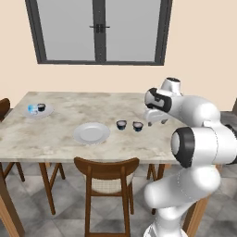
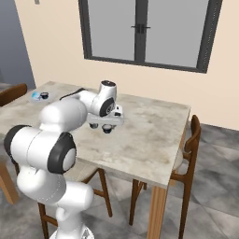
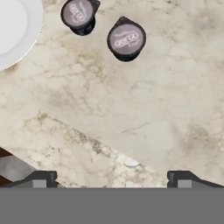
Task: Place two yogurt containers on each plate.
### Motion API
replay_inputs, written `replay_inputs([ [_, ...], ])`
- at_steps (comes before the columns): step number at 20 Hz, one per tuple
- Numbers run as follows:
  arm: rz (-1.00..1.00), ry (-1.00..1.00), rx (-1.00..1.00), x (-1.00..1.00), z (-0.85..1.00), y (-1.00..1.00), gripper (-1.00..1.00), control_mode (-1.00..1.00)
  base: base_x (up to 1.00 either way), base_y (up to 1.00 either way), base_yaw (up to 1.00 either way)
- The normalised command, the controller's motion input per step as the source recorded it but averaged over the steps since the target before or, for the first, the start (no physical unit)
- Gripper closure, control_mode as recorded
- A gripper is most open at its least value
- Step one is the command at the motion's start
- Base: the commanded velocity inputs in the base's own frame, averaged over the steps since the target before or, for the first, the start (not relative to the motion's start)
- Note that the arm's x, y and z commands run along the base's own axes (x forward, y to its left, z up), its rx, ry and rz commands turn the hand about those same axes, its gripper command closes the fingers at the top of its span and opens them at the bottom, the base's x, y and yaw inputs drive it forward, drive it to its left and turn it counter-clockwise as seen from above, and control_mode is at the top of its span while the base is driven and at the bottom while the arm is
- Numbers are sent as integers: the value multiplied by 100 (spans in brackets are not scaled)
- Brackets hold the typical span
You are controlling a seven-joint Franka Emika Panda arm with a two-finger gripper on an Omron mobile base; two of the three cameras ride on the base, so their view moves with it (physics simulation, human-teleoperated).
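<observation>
Two yogurt containers [image 1: 121,124] [image 1: 137,126] stand side by side on the bare marble table, right of the near plate [image 1: 91,133], which holds nothing. The hand view shows the same containers [image 3: 78,14] [image 3: 126,39] with grey lids, beside that plate's rim [image 3: 13,30]. At the far left a second plate [image 1: 38,112] carries a light blue container [image 1: 31,109] and a dark one [image 1: 41,107]. My gripper [image 1: 156,122] [image 2: 106,127] hangs open above the table, just right of the loose pair, with nothing between its fingertips [image 3: 41,179].
A wooden chair [image 1: 107,171] is tucked under the table's near edge, another [image 1: 3,109] stands at the left end, and one [image 2: 189,144] at the right end. The marble table [image 1: 69,148] ends close below the gripper. A window fills the back wall.
</observation>
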Motion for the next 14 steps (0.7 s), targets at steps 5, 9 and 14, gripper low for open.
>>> replay_inputs([
  [5,-14,21,-5,80,-5,29,-100,-100,0,0,0],
  [9,-17,29,-6,85,-15,52,-100,-100,0,0,0],
  [14,0,2,9,63,-16,31,-100,-100,0,0,0],
])
